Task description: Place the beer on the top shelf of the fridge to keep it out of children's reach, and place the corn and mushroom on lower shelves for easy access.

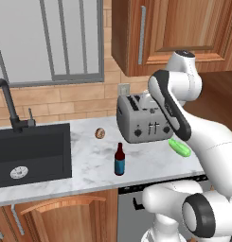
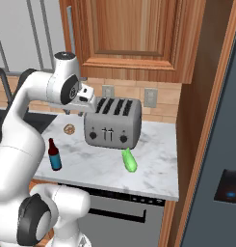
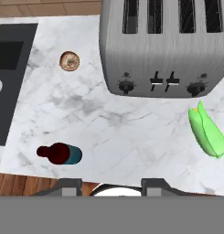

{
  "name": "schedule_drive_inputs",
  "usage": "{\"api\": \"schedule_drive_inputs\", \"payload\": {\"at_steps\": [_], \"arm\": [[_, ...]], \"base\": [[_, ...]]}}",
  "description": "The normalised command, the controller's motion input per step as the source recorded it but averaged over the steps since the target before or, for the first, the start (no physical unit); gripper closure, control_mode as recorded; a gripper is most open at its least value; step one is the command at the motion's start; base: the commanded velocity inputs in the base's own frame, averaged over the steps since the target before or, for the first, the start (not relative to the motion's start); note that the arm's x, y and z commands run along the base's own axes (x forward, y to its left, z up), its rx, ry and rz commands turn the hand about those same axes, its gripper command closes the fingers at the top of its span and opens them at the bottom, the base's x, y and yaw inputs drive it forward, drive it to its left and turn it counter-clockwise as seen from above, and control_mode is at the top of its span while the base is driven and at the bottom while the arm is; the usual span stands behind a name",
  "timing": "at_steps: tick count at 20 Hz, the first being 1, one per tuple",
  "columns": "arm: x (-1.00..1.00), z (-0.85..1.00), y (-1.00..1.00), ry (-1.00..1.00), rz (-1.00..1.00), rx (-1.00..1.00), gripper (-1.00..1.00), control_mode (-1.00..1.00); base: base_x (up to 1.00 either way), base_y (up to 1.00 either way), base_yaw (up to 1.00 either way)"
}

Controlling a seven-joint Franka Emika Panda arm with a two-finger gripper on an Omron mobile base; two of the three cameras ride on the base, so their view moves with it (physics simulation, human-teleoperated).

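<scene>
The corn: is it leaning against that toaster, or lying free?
Apart. The hand view shows bare marble between the corn and the toaster; the right base view shows the same gap.

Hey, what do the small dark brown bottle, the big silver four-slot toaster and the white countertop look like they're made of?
The small dark brown bottle looks like glossy glass, with a blue label band. The big silver four-slot toaster appears to be brushed metal, going by its dull grey sheen. The white countertop looks like polished marble, judging by its grey veining.

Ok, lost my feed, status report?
Gripper high over counter, holding nothing. Beer, corn, mushroom on it. Toaster beside corn.
</scene>
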Motion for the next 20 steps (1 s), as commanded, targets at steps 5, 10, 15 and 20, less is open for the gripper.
{"api": "schedule_drive_inputs", "payload": {"at_steps": [5, 10, 15, 20], "arm": [[-0.06, 0.00, 0.00, 0.00, 0.00, 0.00, -1.00, -1.00], [0.00, -0.05, 0.02, 0.00, -0.02, 0.00, -1.00, -1.00], [-0.11, -0.23, 0.22, 0.00, -0.06, 0.00, -1.00, -1.00], [-0.27, -0.30, 0.21, 0.00, -0.03, 0.00, -1.00, -1.00]], "base": [[0.00, 0.00, 0.00], [0.00, 0.00, 0.00], [0.00, 0.00, 0.00], [0.00, 0.00, 0.00]]}}
